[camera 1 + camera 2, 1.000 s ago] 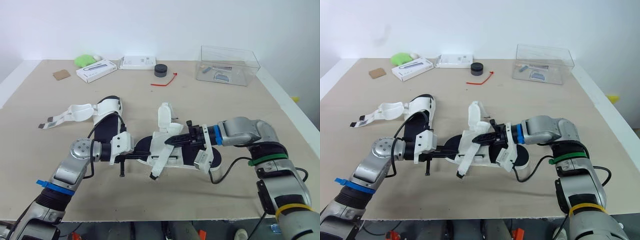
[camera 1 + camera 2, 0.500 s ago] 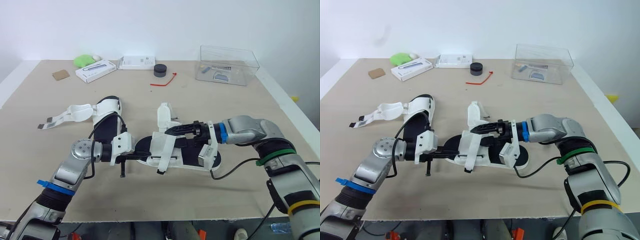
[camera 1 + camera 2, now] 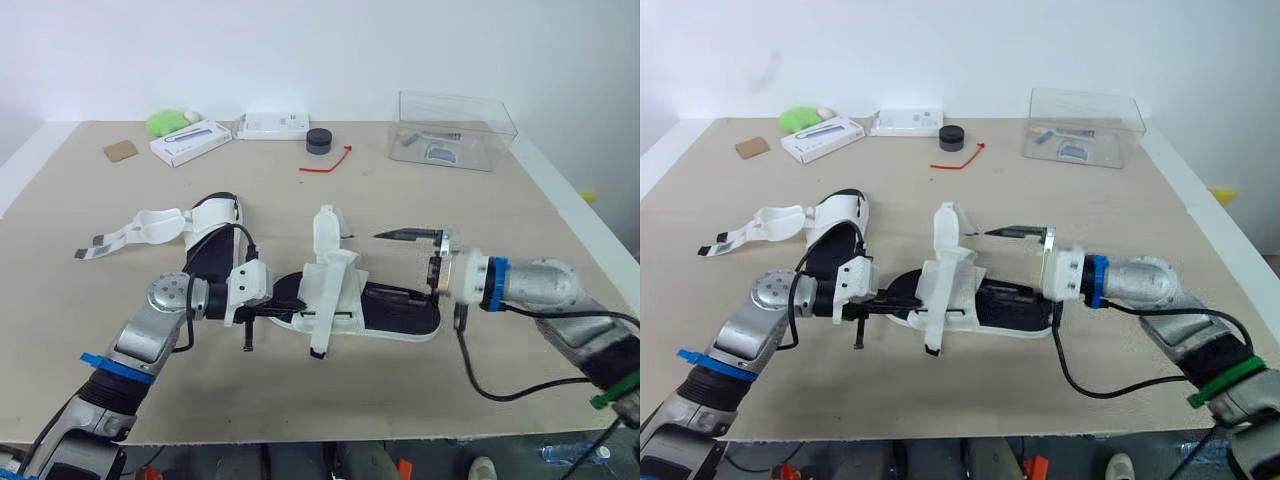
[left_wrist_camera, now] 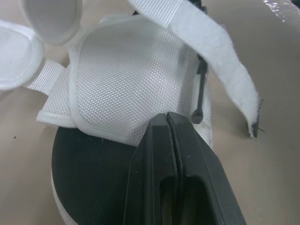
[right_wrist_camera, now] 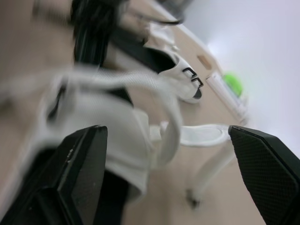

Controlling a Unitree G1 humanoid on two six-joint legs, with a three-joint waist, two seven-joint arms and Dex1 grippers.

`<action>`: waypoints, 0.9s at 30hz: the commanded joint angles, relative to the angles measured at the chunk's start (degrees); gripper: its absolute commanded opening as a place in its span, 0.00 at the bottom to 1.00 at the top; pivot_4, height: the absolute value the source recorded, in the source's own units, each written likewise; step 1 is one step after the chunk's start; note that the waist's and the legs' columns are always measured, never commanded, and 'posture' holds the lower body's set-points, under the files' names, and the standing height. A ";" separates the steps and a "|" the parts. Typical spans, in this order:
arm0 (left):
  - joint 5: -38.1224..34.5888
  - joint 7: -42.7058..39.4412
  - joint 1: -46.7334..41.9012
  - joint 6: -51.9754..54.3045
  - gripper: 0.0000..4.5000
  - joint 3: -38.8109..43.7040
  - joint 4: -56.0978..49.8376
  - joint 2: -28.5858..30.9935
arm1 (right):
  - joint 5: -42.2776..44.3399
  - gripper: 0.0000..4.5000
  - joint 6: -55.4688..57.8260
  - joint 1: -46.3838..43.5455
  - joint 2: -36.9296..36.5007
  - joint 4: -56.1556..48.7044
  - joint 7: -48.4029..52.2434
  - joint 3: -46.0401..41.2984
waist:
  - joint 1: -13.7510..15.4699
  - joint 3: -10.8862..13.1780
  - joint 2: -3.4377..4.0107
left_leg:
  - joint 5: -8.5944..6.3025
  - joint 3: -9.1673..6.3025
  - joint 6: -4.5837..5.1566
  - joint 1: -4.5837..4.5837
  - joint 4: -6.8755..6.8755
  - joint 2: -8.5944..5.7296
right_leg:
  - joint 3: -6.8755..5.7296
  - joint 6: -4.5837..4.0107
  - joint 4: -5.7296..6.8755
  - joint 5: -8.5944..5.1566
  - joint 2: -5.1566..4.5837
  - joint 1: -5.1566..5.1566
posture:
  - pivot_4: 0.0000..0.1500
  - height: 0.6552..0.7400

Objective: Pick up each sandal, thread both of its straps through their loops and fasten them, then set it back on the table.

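**Left tool clenched on the front sandal, right tool released over it**

Toward the left edge of the worktop [image 3: 60, 300] lies the far sandal [image 3: 212, 240], sole down. Its loose white straps [image 3: 135, 228] are spread flat toward that edge.

Just in front of it, the left tool [image 4: 167, 117] is clenched, its two black fingers pressed together with nothing visible between them. In the left wrist view, their tip sits over the white mesh flap [image 4: 126, 79], just inside its edge.

That flap belongs to the front sandal [image 3: 400, 312]. This sandal lies sole down in the middle of the worktop, nearer the front edge, and runs lengthwise between the two tools. Its upright strap [image 3: 326, 230] stands on the far side, and its hanging strap [image 3: 320, 340] drops over the near side down to the worktop.

The right tool [image 3: 385, 265] is released, its fingers wide apart. One is in the air above the sandal and the other is low along the footbed; I cannot tell whether it touches.

Along the far edge sit:
- a cardboard scrap [image 3: 123, 150]
- a green lump [image 3: 168, 121]
- a white box [image 3: 193, 141]
- a flat white carton [image 3: 275, 125]
- a small black round container [image 3: 319, 141]
- a red tie [image 3: 328, 162]
- a clear plastic box [image 3: 455, 130], toward the far right corner
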 commanded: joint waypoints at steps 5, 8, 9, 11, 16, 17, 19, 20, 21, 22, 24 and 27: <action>0.08 -0.38 -1.44 -0.92 0.00 1.69 3.66 0.91 | 38.41 0.99 43.37 3.61 -5.82 -26.73 -4.27 -10.61 | 0.22 -0.02 -0.04 | 0.07 -0.24 0.02 0.02 0.00 0.14 | -0.30 0.17 0.00 -0.22 0.14 0.06 | 1.00 1.00; -0.15 -0.82 -2.28 -1.64 0.00 2.51 5.52 1.47 | 40.78 0.99 53.51 4.41 -6.50 -27.87 -4.68 -11.61 | 0.21 -0.02 -0.04 | 0.11 -0.19 0.02 -0.02 0.04 0.10 | -0.27 0.23 -0.01 -0.18 0.08 0.04 | 1.00 1.00; -0.28 -0.82 -2.59 -1.74 0.00 2.77 6.03 1.59 | 38.64 0.99 54.95 4.85 -5.96 -28.44 -3.69 -11.69 | 0.19 -0.02 -0.04 | 0.11 -0.15 0.02 -0.03 0.05 0.09 | -0.25 0.25 -0.01 -0.17 0.07 0.04 | 1.00 1.00; -0.24 -1.09 -3.39 -2.18 0.00 3.29 7.32 1.88 | 37.42 0.99 59.76 5.28 -4.16 -28.41 -4.55 -11.09 | 0.19 -0.02 -0.05 | 0.11 -0.11 0.02 -0.04 0.06 0.07 | -0.24 0.28 -0.04 -0.16 0.06 0.02 | 1.00 1.00; 0.04 -1.56 -4.37 -2.99 0.00 3.58 8.83 1.97 | 34.50 0.99 69.57 4.44 1.03 -27.32 -5.59 -10.08 | 0.18 -0.02 -0.04 | 0.10 -0.17 0.02 -0.16 0.07 0.06 | -0.25 0.29 -0.04 -0.17 0.12 -0.05 | 1.00 1.00; 0.03 -1.60 -4.42 -2.99 0.00 3.56 8.84 1.94 | 33.55 0.99 70.85 4.41 1.96 -27.00 -5.64 -9.98 | 0.18 -0.02 -0.05 | 0.10 -0.17 0.02 -0.19 0.07 0.06 | -0.25 0.29 -0.04 -0.18 0.14 -0.08 | 1.00 1.00; 0.00 -1.67 -4.42 -2.98 0.00 3.48 8.69 1.90 | 29.60 0.99 72.39 4.70 4.58 -25.78 -5.81 -9.06 | 0.18 -0.03 -0.05 | 0.10 -0.19 0.02 -0.21 0.06 0.06 | -0.27 0.29 -0.05 -0.18 0.15 -0.08 | 1.00 1.00; -0.06 -1.75 -4.33 -2.88 0.00 3.37 8.33 1.86 | 26.96 0.99 72.51 4.90 6.21 -24.74 -5.82 -8.35 | 0.18 -0.03 -0.05 | 0.10 -0.19 0.02 -0.22 0.06 0.04 | -0.27 0.30 -0.04 -0.18 0.16 -0.08 | 1.00 1.00; -0.28 -1.79 -4.08 -2.55 0.00 3.23 7.58 1.77 | 24.00 0.99 71.91 4.57 8.21 -23.11 -6.30 -7.44 | 0.18 -0.02 -0.05 | 0.10 -0.19 0.02 -0.22 0.07 0.04 | -0.27 0.30 -0.05 -0.18 0.16 -0.08 | 1.00 1.00; -0.59 -1.82 -3.78 -2.15 0.00 3.14 6.76 1.66 | 21.49 0.99 71.51 3.92 10.60 -20.66 -8.04 -7.30 | 0.05 -0.17 -0.29 | 0.10 -0.19 0.02 -0.23 0.08 0.01 | -0.28 0.31 -0.04 -0.18 0.20 -0.09 | 1.00 1.00; -0.86 -1.77 -3.43 -1.63 0.00 3.09 5.83 1.54 | 17.66 0.99 71.52 3.21 13.39 -18.21 -8.01 -7.89 | 0.02 -0.17 -0.31 | 0.10 -0.18 0.02 -0.21 0.11 0.08 | -0.26 0.31 -0.05 -0.17 0.22 -0.07 | 1.00 1.00; -0.90 -1.66 -3.23 -1.10 0.00 3.15 5.26 1.41 | 14.26 0.99 71.82 2.97 14.84 -17.55 -4.98 -8.98 | 0.16 -0.15 -0.28 | 0.11 -0.18 0.04 -0.21 0.13 0.01 | -0.27 0.34 -0.01 -0.15 0.25 -0.07 | 1.00 1.00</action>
